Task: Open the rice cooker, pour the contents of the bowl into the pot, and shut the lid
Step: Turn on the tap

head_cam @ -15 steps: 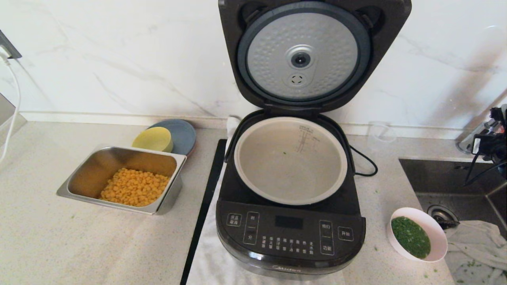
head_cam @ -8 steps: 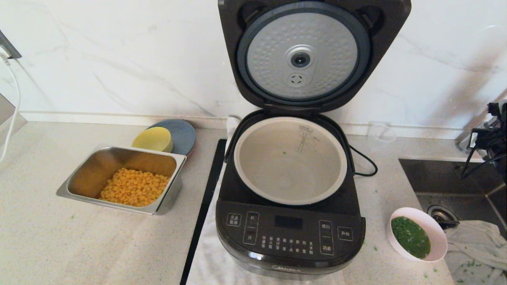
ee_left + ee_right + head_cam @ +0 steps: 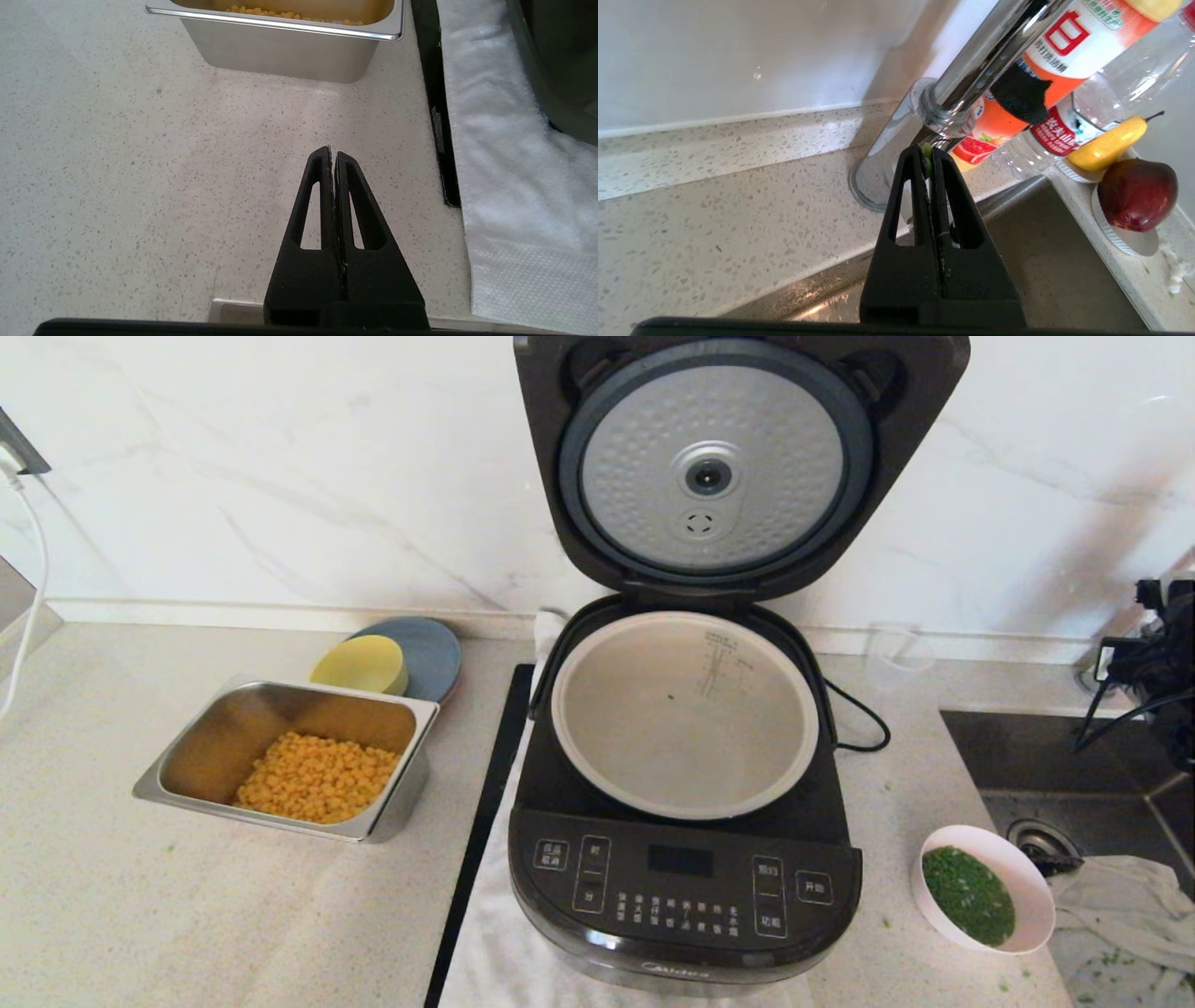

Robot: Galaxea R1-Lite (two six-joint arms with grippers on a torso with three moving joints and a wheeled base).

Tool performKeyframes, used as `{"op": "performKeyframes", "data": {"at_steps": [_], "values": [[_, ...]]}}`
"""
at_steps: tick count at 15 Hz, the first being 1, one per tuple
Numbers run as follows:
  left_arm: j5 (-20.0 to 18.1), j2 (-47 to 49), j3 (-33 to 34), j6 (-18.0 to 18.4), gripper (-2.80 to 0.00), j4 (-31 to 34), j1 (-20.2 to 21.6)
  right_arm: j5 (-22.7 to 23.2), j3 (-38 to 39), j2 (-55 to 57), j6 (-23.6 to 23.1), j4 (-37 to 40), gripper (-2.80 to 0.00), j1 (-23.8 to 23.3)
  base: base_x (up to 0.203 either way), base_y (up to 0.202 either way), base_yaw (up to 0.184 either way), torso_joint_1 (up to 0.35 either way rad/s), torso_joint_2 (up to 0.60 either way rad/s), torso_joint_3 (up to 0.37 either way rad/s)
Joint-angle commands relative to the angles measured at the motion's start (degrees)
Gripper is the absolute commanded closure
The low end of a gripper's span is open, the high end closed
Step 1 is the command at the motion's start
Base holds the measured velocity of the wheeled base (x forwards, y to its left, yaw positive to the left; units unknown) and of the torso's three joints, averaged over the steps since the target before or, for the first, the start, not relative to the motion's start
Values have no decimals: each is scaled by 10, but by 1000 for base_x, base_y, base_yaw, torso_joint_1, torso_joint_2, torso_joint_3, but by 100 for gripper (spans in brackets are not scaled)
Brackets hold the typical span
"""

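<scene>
A: With the lid [image 3: 719,467] standing upright against the marble wall, what does the rice cooker [image 3: 686,821] show inside?

B: The pot [image 3: 686,714] sits in it, pale and nearly bare, with one tiny green fleck near the middle. The dimpled silver plate of the lid faces forward.

A: And the bowl [image 3: 1025,887]?

B: On the counter [image 3: 140,896] just to the right of the cooker's front corner, beside the sink [image 3: 1055,756]. The contents [image 3: 967,894] are in it, a flat layer of chopped green.

A: Where are the grippers?

B: The right gripper [image 3: 928,156] is up by the tap [image 3: 971,70] at the back of the sink, well apart from the bowl. Its fingers are pressed together, holding nothing; a green speck seems to cling at the tips, though that is hard to be sure of. The left gripper [image 3: 331,154] hangs over bare counter near the steel tray [image 3: 289,51] of corn [image 3: 317,789], fingers pressed together, empty.

A: Anything else nearby?

B: A yellow bowl [image 3: 362,665] on a blue plate [image 3: 431,653] behind the tray.
</scene>
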Motion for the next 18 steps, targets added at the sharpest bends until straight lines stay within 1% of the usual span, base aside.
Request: {"op": "performKeyframes", "data": {"at_steps": [1,5,8,13,15,18], "values": [[0,0,0,0,0,0,0,-2,4,-1,-2,-2,0,-1,0,0,0,0,0,0],[0,0,0,0,0,0,0,-14,8,-8,-7,-1,0,-1,0,0,0,0,0,0],[0,1,0,0,0,0,0,-16,38,-17,-19,-6,0,-2,0,0,0,0,0,0],[0,1,0,0,0,0,0,-16,92,-40,-22,-19,0,-5,0,0,0,0,0,0],[0,0,0,0,0,0,0,-15,118,-48,-23,-43,0,-5,0,0,0,0,0,0],[0,0,0,0,0,0,0,-15,150,-45,-38,-90,0,-9,0,0,0,0,0,0]]}}
